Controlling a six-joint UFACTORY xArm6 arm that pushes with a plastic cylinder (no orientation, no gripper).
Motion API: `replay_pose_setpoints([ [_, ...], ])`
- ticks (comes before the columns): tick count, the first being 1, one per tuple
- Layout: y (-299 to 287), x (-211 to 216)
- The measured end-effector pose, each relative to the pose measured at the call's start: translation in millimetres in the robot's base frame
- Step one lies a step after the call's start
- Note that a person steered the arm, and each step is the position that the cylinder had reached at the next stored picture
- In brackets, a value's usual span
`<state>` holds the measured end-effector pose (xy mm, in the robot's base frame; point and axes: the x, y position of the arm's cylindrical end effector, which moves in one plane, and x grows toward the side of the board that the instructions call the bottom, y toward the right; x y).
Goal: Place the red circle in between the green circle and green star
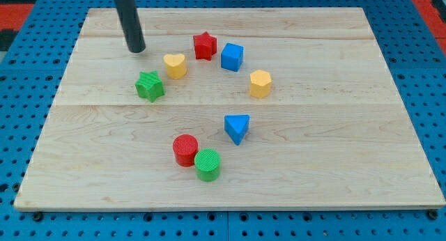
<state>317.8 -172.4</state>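
The red circle (185, 149) sits low in the middle of the board, touching the green circle (208, 164), which lies just to its lower right. The green star (150, 86) lies further up and to the left. My tip (136, 49) rests on the board near the top left, above the green star and a little to its left, touching no block. It is far from the red circle.
A yellow heart (175, 65), a red star (205, 46) and a blue cube (232, 57) form a row near the top. A yellow hexagon (260, 83) lies to the right, a blue triangle (237, 128) below it. The wooden board (348, 164) sits on a blue pegboard.
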Motion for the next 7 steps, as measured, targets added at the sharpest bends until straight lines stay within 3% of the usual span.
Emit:
replay_pose_setpoints([
  [1, -18.6, 30.9],
  [2, -15.6, 96.0],
  [4, 42.8, 225.3],
  [5, 103.4, 266.6],
  [6, 162.4, 275.4],
  [7, 163.7, 275.4],
])
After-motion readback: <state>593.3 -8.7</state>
